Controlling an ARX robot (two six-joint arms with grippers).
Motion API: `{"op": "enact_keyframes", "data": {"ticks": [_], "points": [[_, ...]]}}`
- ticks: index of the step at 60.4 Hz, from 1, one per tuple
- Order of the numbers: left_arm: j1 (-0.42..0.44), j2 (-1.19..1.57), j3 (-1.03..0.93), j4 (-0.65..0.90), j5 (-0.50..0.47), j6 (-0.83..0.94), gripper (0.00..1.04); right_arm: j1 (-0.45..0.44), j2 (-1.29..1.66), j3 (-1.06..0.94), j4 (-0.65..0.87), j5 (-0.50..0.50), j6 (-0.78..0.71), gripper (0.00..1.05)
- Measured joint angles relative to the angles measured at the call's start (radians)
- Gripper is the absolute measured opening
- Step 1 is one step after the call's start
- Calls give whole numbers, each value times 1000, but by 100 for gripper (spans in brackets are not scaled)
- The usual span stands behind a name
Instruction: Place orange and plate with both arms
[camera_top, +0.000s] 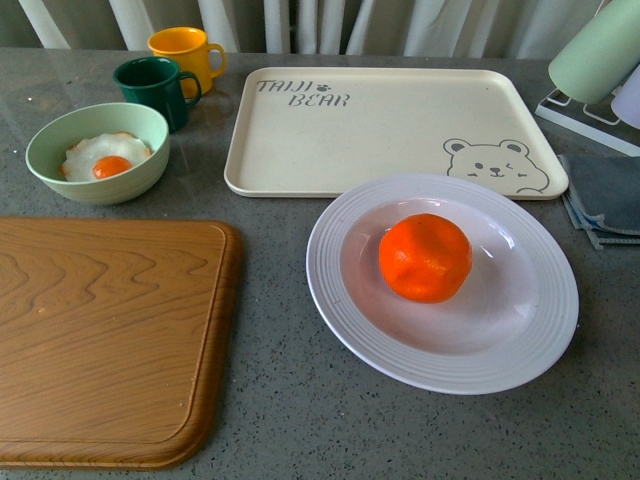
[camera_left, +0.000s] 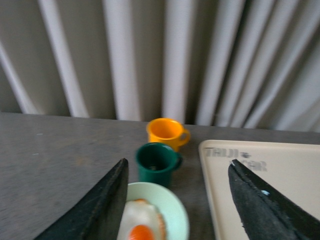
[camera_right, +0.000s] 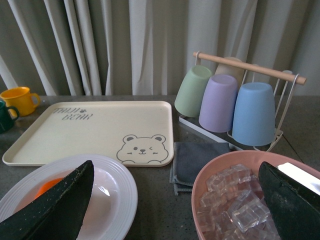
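Grey table (camera_top: 280, 400) bears plate (camera_top: 326, 262), tray (camera_top: 380, 130), board (camera_top: 100, 340), bowl (camera_top: 95, 186).

Orange (camera_right: 45, 190) mostly hidden behind finger (camera_right: 60, 205) of right claw (camera_right: 175, 170); board (camera_top: 100, 340) cropped left.

A: Left gripper (camera_left: 177, 162) in shot: two fingers (camera_left: 100, 210), matte black, broad at the base, tapering like wedges to blunt tips.
B: Grainy skin on them, too. The one nearest the tray (camera_left: 285, 165) has a tiny pale blue speck on its edge.
A: Over to the right gripper (camera_right: 176, 164): same build, coarse black wedge fingers (camera_right: 55, 210).
B: Rough as sandpaper, both.
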Motion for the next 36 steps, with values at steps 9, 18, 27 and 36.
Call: {"op": "enact_keyframes", "data": {"ticks": [9,18,27,36], "points": [[56,-129,-149,10,49,31,22,0,0,0,0,0,0,96],[96,-238,-240,0,88,37,2,0,0,0,0,0,0,96],[129,-343,-311,-40,120,40,2,0,0,0,0,0,0,96],[162,-419,-399,-29,153,40,2,0,0,0,0,0,0,96]]}}
